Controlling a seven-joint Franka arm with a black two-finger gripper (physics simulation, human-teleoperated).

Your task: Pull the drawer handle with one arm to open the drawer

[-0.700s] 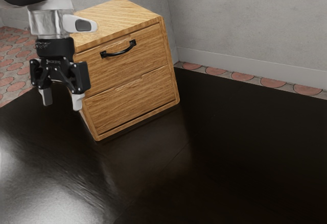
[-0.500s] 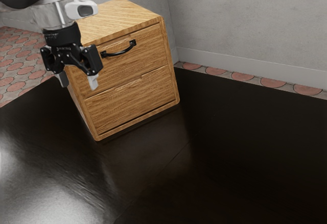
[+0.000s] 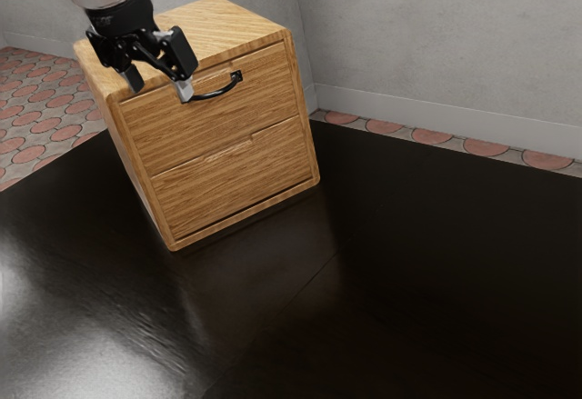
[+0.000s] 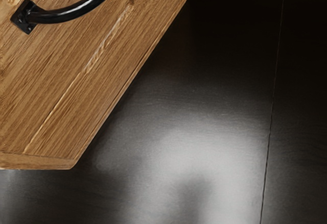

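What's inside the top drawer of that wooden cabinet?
Nothing inside can be seen: the top drawer is shut. Only its wooden front and black handle show.

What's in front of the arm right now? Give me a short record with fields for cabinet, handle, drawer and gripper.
cabinet: two-drawer light wooden cabinet on dark glossy table
handle: black curved metal handle on the upper drawer
drawer state: looks shut, flush with the front
gripper: black two-finger gripper, open, at the handle's end on the exterior view's left, not gripping
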